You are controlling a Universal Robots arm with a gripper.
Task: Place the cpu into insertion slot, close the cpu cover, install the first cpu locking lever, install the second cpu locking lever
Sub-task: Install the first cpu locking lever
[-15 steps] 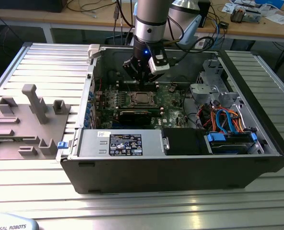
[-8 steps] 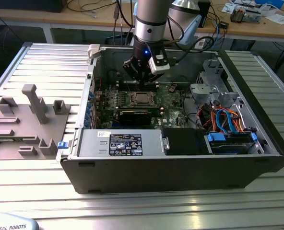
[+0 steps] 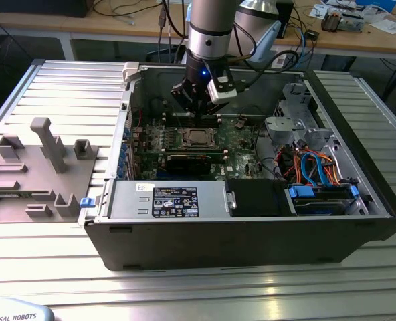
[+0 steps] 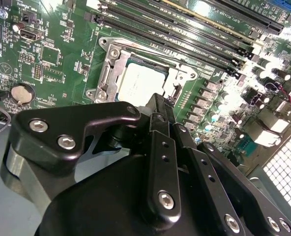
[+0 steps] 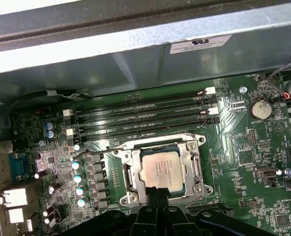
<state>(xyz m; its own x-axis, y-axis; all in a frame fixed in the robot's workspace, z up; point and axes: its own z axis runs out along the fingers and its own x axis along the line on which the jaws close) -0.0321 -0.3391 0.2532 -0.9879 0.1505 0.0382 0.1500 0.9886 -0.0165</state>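
The cpu (image 5: 160, 169) already sits in the insertion slot (image 4: 117, 73), framed by the cpu cover (image 5: 190, 162) lying flat around it on the green motherboard (image 3: 238, 150). The gripper (image 4: 158, 110) hovers just beside the socket's edge, jaws closed together and empty. Judging by this, a locking lever step is in hand. The chip's print is unreadable.
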